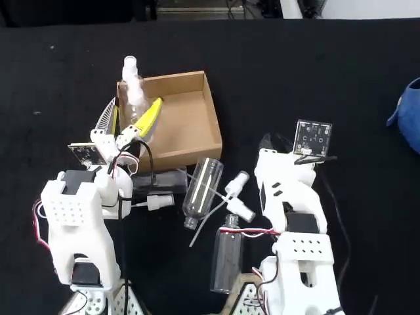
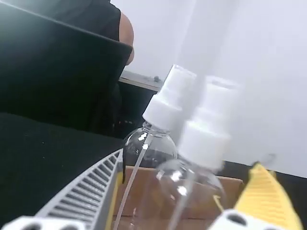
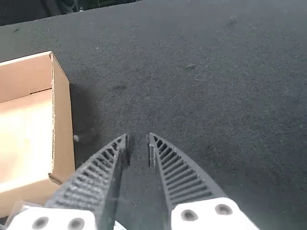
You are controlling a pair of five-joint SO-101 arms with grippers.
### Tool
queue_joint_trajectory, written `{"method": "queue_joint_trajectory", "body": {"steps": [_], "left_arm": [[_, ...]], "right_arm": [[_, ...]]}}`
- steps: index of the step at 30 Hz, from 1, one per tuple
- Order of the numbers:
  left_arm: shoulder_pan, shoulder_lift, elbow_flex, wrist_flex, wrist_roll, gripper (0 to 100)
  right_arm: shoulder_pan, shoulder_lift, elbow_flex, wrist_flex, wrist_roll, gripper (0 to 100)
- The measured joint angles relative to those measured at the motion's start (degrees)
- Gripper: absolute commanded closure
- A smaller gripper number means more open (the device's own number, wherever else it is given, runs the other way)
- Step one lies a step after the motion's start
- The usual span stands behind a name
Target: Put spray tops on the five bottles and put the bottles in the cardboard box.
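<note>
The cardboard box (image 1: 187,121) lies open on the black table. In its far left corner stand two clear bottles (image 2: 144,148) (image 2: 192,187) with white spray tops; from the high view the bottle (image 1: 134,97) rises above the box wall. My left gripper (image 1: 136,104) (image 2: 187,163) is open, its grey and yellow fingers on either side of the nearer bottle with gaps showing. A capless bottle (image 1: 202,186) lies in front of the box, and another bottle (image 1: 228,257) lies nearer the arm bases. My right gripper (image 3: 138,139) hovers over bare table right of the box (image 3: 29,120), its fingers almost together on nothing.
Loose spray tops lie on the table: one (image 1: 159,201) by the left arm, two (image 1: 237,182) (image 1: 241,210) beside the lying bottles. A clear bottle-like shape (image 1: 163,177) rests against the box front. A blue object (image 1: 410,115) sits at the right edge.
</note>
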Motion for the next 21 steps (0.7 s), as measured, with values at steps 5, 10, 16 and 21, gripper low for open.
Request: {"method": "queue_joint_trajectory", "body": {"steps": [5,10,16,21], "left_arm": [[0.0,0.0,0.0,0.0,0.0,71],[0.0,0.0,0.0,0.0,0.0,71],[0.0,0.0,2.7,-3.2,0.0,71],[-1.3,-3.2,5.6,-3.2,0.0,71]], "right_arm": [[0.0,0.0,0.0,0.0,0.0,95.2],[0.0,0.0,0.0,-0.1,0.0,95.2],[0.0,0.0,0.0,-0.2,0.0,95.2],[0.0,0.0,0.0,-0.2,0.0,95.2]]}}
